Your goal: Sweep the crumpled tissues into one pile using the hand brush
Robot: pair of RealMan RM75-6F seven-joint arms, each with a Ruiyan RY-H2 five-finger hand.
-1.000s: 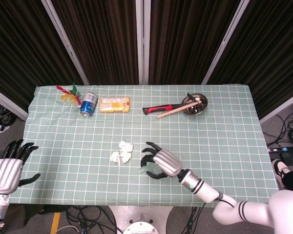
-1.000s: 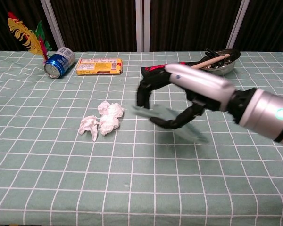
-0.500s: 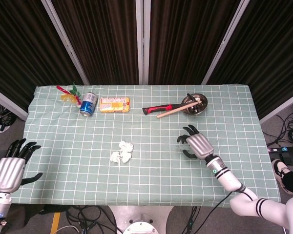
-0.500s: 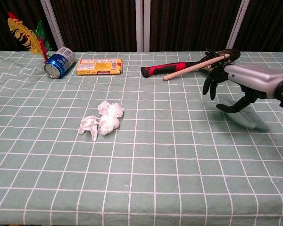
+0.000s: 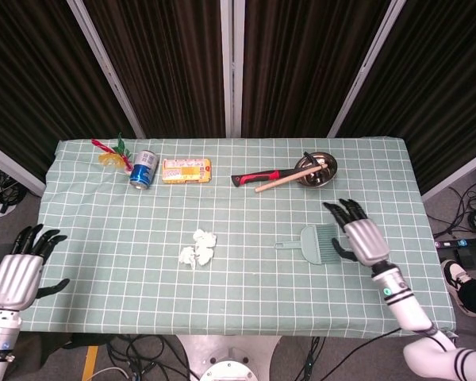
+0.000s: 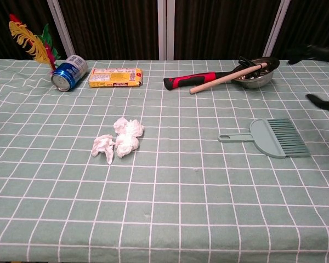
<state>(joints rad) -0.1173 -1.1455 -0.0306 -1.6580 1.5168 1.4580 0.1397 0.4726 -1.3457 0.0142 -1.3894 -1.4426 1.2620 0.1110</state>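
Note:
Crumpled white tissues (image 5: 197, 248) (image 6: 118, 141) lie bunched together near the middle of the green checked tablecloth. The pale green hand brush (image 5: 314, 242) (image 6: 273, 137) lies flat on the cloth right of centre, handle pointing left, held by nothing. My right hand (image 5: 359, 236) hovers just right of the brush with fingers spread and empty; the chest view shows only its dark fingertips (image 6: 317, 52) at the right edge. My left hand (image 5: 20, 272) hangs off the table's front left corner, fingers apart, holding nothing.
Along the far edge stand a feather toy (image 5: 111, 152), a blue can (image 5: 143, 169) on its side, a yellow snack packet (image 5: 186, 170), a red-handled tool (image 5: 263, 175) with a wooden stick (image 5: 289, 179) across it, and a metal bowl (image 5: 318, 170).
My right hand carried the brush from beside the tissues to the right, set it down on the cloth, let go and drew away to the right. The tissues stayed put.

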